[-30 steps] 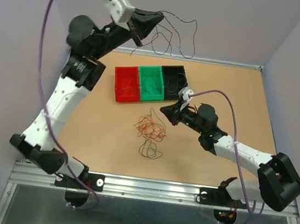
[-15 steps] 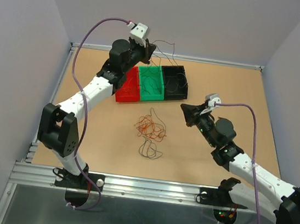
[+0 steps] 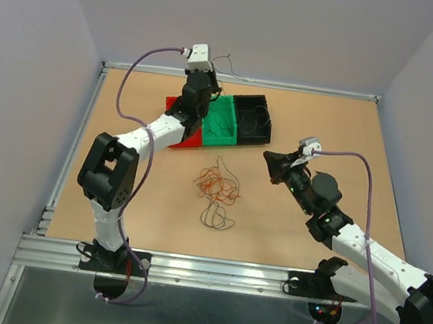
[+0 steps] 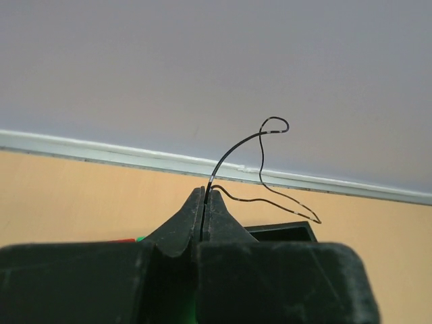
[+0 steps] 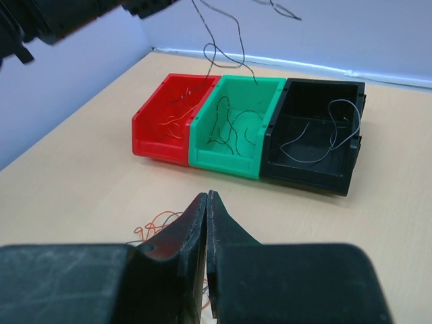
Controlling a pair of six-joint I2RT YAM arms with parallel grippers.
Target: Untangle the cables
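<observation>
3 bins: 1 red bin (image 5: pixel 160 143), 1 green bin (image 5: pixel 223 158), 1 black bin (image 5: pixel 304 179). 2 grippers: 1 left gripper (image 4: pixel 204 193), 1 right gripper (image 5: pixel 206 197). 1 dark wire (image 4: pixel 260 155) in the left one. 1 tangled pile (image 3: pixel 216 186) of orange-red and dark wires, strand count unreadable. Can't count the wires inside the bins.

A red bin (image 5: pixel 160 143), a green bin (image 5: pixel 226 158) and a black bin (image 5: pixel 304 177) sit on the tan table (image 3: pixel 348 131). The cables (image 3: pixel 216 184) are orange-red and dark; the cords (image 3: pixel 337 152) purple.

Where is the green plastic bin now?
Top view: the green plastic bin stands far-centre on the tan table, between the red plastic bin and the black plastic bin.
</observation>
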